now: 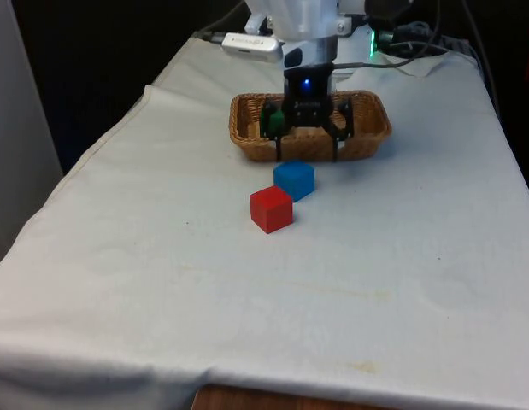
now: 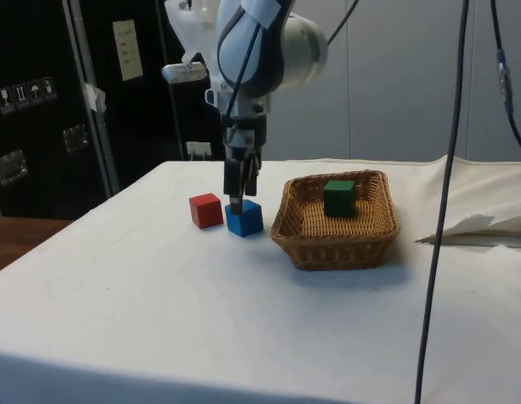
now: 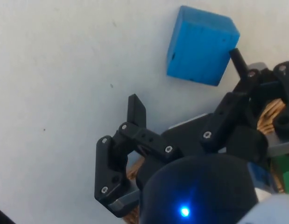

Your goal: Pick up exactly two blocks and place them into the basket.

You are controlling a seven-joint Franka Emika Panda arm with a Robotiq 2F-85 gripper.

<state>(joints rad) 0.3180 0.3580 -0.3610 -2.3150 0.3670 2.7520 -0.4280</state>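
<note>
The blue block (image 1: 294, 179) sits on the white cloth (image 1: 247, 290), just in front of the basket (image 1: 247, 128). The red block (image 1: 271, 208) sits right beside it. A green block (image 2: 339, 197) is inside the basket. The gripper (image 1: 307, 158) hangs low by the blue block, its jaws wide apart and holding nothing.

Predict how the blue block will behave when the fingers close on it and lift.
The blue block looks solid with flat faces, so it should grip firmly and not roll. Its small size suggests it is light. Resting flat on the white cloth, it seems unlikely to tip.
</note>
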